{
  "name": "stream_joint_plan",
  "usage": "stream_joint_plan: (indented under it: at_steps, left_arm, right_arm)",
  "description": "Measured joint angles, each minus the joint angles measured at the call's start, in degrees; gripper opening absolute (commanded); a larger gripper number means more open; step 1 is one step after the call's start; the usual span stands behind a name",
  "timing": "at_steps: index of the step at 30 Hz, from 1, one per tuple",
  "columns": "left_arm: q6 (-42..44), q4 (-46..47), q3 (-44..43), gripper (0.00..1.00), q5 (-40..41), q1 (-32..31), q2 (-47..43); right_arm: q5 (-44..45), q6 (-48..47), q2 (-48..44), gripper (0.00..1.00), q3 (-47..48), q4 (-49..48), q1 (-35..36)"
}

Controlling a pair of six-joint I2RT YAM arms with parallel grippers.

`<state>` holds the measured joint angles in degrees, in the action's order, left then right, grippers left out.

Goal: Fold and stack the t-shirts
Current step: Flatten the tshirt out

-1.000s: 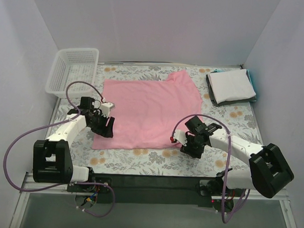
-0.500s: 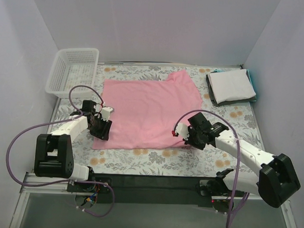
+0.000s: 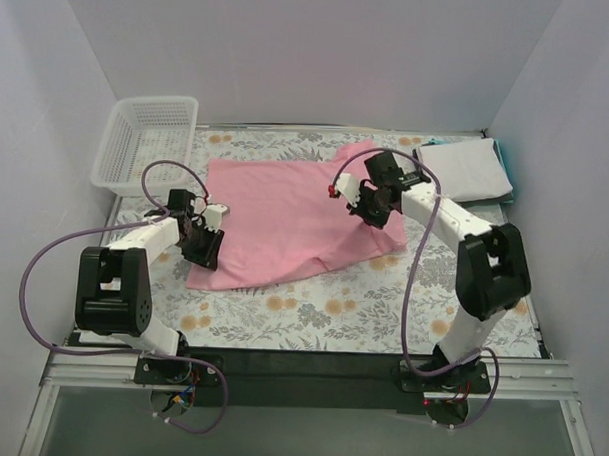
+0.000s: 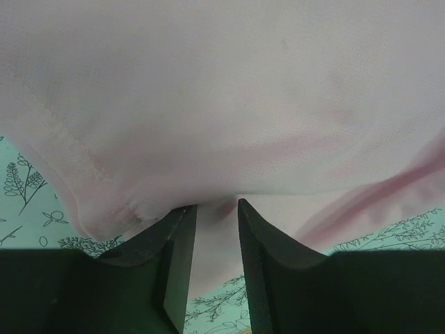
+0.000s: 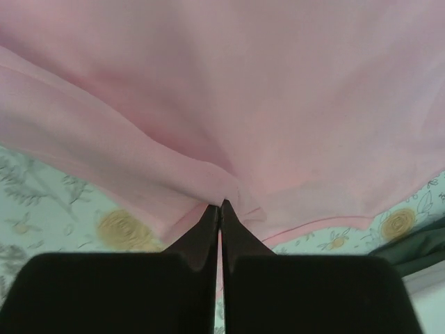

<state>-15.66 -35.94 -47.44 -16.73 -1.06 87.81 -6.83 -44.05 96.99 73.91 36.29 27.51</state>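
Observation:
The pink t-shirt [image 3: 280, 222] lies spread on the floral tablecloth, and its near right part is lifted and pulled back over itself. My right gripper [image 3: 370, 203] is shut on a pinch of the pink cloth [image 5: 229, 139] and holds it above the shirt's right side; its jaws [image 5: 220, 204] are pressed together. My left gripper [image 3: 201, 246] sits at the shirt's near left edge. Its jaws [image 4: 217, 205] stand narrowly apart with pink cloth [image 4: 222, 125] loose at their tips. A folded white t-shirt with dark and teal edges [image 3: 465, 169] lies at the back right.
A white mesh basket [image 3: 147, 140] stands at the back left corner. The floral tablecloth [image 3: 312, 308] shows bare along the near side. Walls close in on the left, back and right.
My right gripper has swung from the shirt's near right corner up and back toward the collar, carrying the pink cloth with it. My left gripper has stayed at the left edge.

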Motion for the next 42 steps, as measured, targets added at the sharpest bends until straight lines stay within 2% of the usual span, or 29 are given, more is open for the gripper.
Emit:
stream_joint_plan:
  at_steps: [2,3,4,7,8,11,12,13,16,20,27,35,42]
  left_arm:
    - [-0.3,0.0,-0.3,0.33,-0.1,0.2,0.3]
    - [-0.5,-0.1,-0.5,0.38,-0.3,0.2,0.5]
    - [-0.7,-0.1,-0.7,0.39,-0.5,0.2,0.7]
    - [-1.1,-0.3,-1.2,0.43,-1.0,0.2,0.9]
    - [-1.2,-0.2,-1.3,0.43,-1.2,0.2,0.9]
    - [-1.2,-0.3,-1.4,0.43,-2.1,0.2,1.0]
    - [-1.2,-0.5,-1.5,0.43,-2.6,0.2,1.0]
    - [-1.2,-0.8,-1.8,0.43,-3.5,0.2,0.9]
    - [-1.4,-1.5,-3.6,0.43,-8.4,0.3,-0.6]
    - [-3.5,0.5,-9.8,0.44,-13.9,-2.3,-3.7]
    - [-8.8,11.6,-17.1,0.49,-16.0,-16.0,-0.9]
    - [-10.5,22.0,-14.8,0.50,-9.9,-30.6,7.0]
    - [-8.2,27.0,-15.4,0.50,-5.0,-36.9,13.8]
  right_arm:
    - [-0.6,0.0,6.8,0.03,5.2,-0.8,-2.0]
    - [-0.6,0.1,8.8,0.09,6.9,-1.0,-2.5]
    - [-0.6,0.4,11.0,0.30,8.7,-1.2,-3.0]
    - [-1.1,1.4,12.7,0.62,9.7,-1.2,-3.3]
    - [-1.4,1.7,12.3,0.63,9.6,-0.7,-3.4]
    - [-2.8,1.6,8.0,0.59,7.3,-0.6,-3.7]
    - [-3.5,1.6,5.4,0.54,5.9,-0.3,-3.8]
    - [-4.0,1.4,2.8,0.45,4.7,0.0,-3.9]
    - [-5.6,1.7,-4.1,0.32,3.4,0.7,-4.3]
    - [-9.0,3.9,-4.3,0.32,4.0,1.3,-5.5]
    - [-13.5,11.8,8.4,0.33,4.1,2.8,-9.5]
    - [-18.1,18.5,14.1,0.37,7.1,3.6,-14.9]
    - [-22.9,21.7,15.4,0.39,8.1,3.8,-16.2]
